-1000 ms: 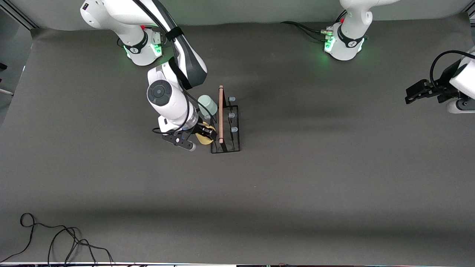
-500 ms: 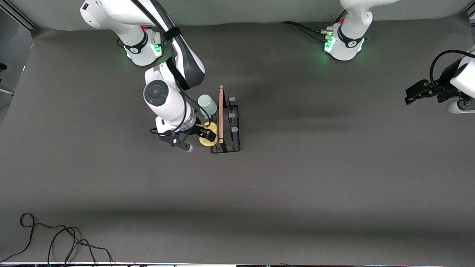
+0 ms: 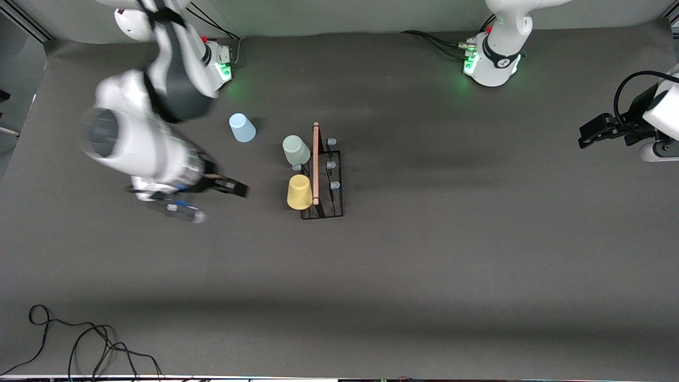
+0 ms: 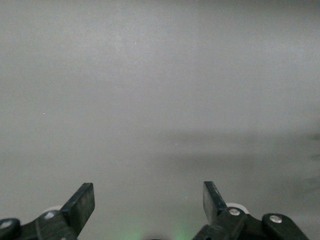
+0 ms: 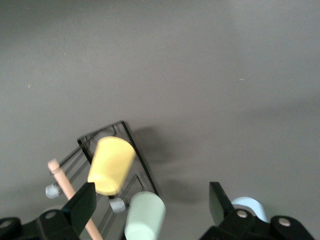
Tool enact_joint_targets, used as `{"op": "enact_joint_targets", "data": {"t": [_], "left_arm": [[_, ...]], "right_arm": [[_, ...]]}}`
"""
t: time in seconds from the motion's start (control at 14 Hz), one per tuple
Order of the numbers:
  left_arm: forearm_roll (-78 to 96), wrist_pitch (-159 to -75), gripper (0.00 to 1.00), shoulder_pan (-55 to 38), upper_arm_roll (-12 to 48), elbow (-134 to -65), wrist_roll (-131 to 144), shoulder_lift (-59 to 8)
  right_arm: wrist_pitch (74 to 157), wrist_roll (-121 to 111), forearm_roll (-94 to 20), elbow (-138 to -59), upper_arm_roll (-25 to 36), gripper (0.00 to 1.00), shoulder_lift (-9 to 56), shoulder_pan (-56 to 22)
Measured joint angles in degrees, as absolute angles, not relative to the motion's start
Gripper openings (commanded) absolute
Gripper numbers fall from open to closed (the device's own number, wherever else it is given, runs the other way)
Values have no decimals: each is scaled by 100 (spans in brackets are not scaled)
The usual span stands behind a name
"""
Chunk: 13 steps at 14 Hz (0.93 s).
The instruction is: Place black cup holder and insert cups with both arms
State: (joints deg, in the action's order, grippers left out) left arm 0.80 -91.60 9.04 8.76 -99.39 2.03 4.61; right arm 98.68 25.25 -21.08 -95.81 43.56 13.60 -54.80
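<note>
Here, largest first.
Table (image 3: 456, 276): a dark grey mat covers it; both green-lit arm bases stand at its edge farthest from the front camera.
Right arm (image 3: 138, 138): it reaches out from its base over the mat toward the right arm's end of the table, apart from the rack.
Left arm (image 3: 658, 122): it waits at the left arm's end of the table.
Black cup holder (image 3: 323, 175): it stands near the middle of the table, its light wooden rod handle (image 3: 316, 162) running along the top, with bare pale-tipped pegs (image 3: 331, 165) on the side toward the left arm's end.
Right gripper (image 3: 231, 187): its fingers are spread wide and hold nothing; it hangs over bare mat between the right arm's end and the rack.
Left gripper (image 3: 589, 135): its fingers (image 4: 82, 205) stand wide apart with nothing between them, over bare mat.
Yellow cup (image 3: 299, 191): upside down on a peg, on the rack's side toward the right arm's end, nearest the front camera.
Pale green cup (image 3: 295, 149): upside down on a peg of the same side, farther from the front camera than the yellow one.
Light blue cup (image 3: 242, 128): mouth down on the mat, apart from the rack, toward the right arm's end.
</note>
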Motion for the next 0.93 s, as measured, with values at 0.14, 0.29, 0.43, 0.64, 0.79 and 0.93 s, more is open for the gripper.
{"op": "enact_joint_targets", "data": {"t": [0.14,0.29,0.43,0.64,0.79,0.93], "left_arm": [[79,-9167,98,904,877,-9929,204,461],[79,-9178,98,904,880,-9917,204,461],[79,-9179,98,900,890,-9914,205,461],[78,-9187,99,887,923,-9897,205,443],[77,-9187,99,869,957,-9801,205,363],[76,-9188,99,862,969,-9690,205,276]], "right_arm": [[8951,1927,-2018,-9184,4879,100,1154,-5475],[8235,1271,-1773,-8776,5360,100,1080,-5470],[7894,803,-1600,-8447,5737,100,1069,-5467],[7767,447,-1190,-8169,5924,100,1069,-5466],[7761,358,-1091,-8131,5924,100,1083,-5476],[7759,337,-1077,-8131,5924,100,1117,-5485]]}}
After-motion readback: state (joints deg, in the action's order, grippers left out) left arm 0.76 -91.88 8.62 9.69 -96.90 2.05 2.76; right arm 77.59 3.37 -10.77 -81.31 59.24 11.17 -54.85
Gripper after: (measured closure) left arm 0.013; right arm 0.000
